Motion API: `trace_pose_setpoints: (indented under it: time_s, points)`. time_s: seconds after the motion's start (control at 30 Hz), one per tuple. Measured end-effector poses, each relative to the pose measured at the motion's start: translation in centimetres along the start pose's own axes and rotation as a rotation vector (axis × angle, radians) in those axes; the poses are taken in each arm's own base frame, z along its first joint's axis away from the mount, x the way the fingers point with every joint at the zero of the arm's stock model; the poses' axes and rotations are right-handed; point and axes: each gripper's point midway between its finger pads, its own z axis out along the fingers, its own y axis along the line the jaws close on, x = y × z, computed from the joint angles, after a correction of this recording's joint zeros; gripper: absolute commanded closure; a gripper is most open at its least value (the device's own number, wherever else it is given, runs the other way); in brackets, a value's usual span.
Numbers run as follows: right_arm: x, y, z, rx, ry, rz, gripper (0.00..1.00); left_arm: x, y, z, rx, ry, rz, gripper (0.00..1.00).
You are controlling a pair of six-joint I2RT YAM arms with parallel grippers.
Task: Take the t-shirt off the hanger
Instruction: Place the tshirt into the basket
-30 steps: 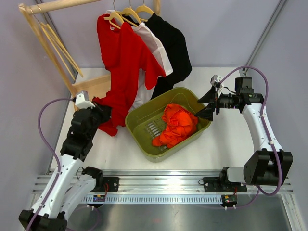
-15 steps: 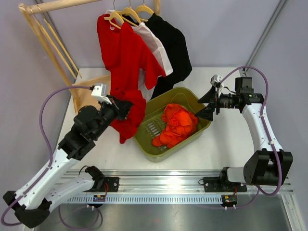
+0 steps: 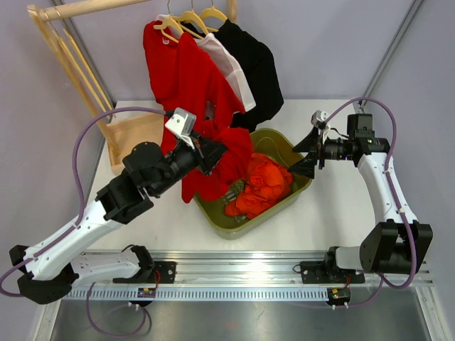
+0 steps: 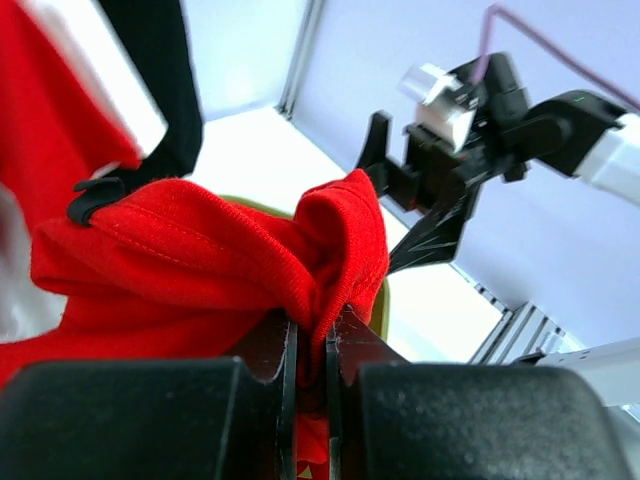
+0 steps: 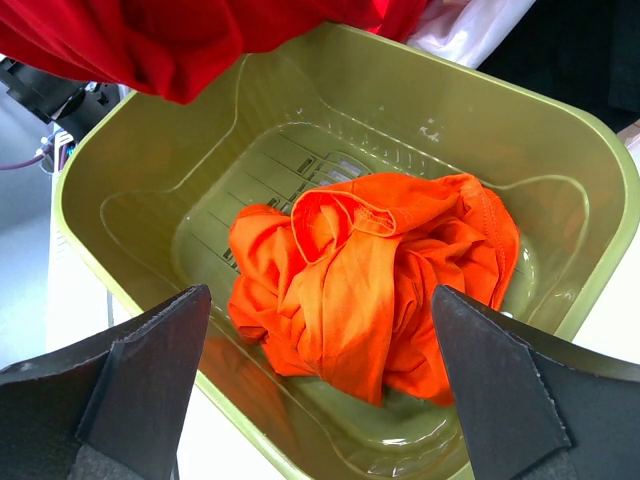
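Red cotton runs in a slanting band across the upper middle of the top view: the red t-shirt (image 3: pixel 186 78) hangs by its shoulders on the leftmost pale hanger (image 3: pixel 169 27), and a separate red garment hangs loose from the left gripper, toward the centre of the frame. The left fingers (image 4: pixel 265 355) are clenched on a bunched fold of this loose garment, which the left wrist view shows pinched between them at the bottom of the frame. That bunch sits over the left rim of the olive basket (image 3: pixel 234 231), which rests on the tabletop (image 3: pixel 334 213) and holds a crumpled orange garment (image 3: pixel 259 186). The right fingers (image 5: pixel 140 380) are spread wide and grasp nothing; they hover at the right of the basket, looking down into it. A white shirt (image 3: pixel 231 67) and a black shirt (image 3: pixel 259 71) hang just beside the red one on their own hangers. The step in hand looks like the carry to the basket: the cloth is gripped and hangs loose, already off the hanger. The next move probably calls for a move further right over the basket, so that the held garment can be lowered into it.
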Motion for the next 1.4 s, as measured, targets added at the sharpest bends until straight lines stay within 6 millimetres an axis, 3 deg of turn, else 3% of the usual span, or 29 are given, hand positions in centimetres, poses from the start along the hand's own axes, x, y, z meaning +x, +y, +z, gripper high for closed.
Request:
trace_pose_setpoints:
  time_s: [0.27,0.63,0.77,1.03,1.27,1.4]
  points:
    - [0.0,0.0,0.0,0.001,0.000,-0.003,0.01,-3.2,-3.8,2.0,0.101,-0.047,0.030,1.00]
    - [0.0,-0.2,-0.2,0.008,-0.002,-0.006,0.01,-1.3,-3.6,4.6,0.086,-0.010,0.079,1.00]
    - [0.0,-0.3,-0.3,0.011,-0.002,-0.006,0.01,1.4,-2.4,5.1,0.053,0.040,0.092,1.00]
    - [0.0,-0.3,-0.3,0.012,-0.002,-0.008,0.01,9.8,-1.1,5.5,0.058,0.220,0.056,1.00]
    - [0.0,-0.3,-0.3,0.013,-0.002,-0.007,0.01,16.0,-3.8,7.6,0.202,0.367,-0.046,1.00]
    - [0.0,-0.5,-0.5,0.020,-0.004,-0.006,0.01,16.4,-5.7,8.1,0.272,0.396,-0.068,1.00]
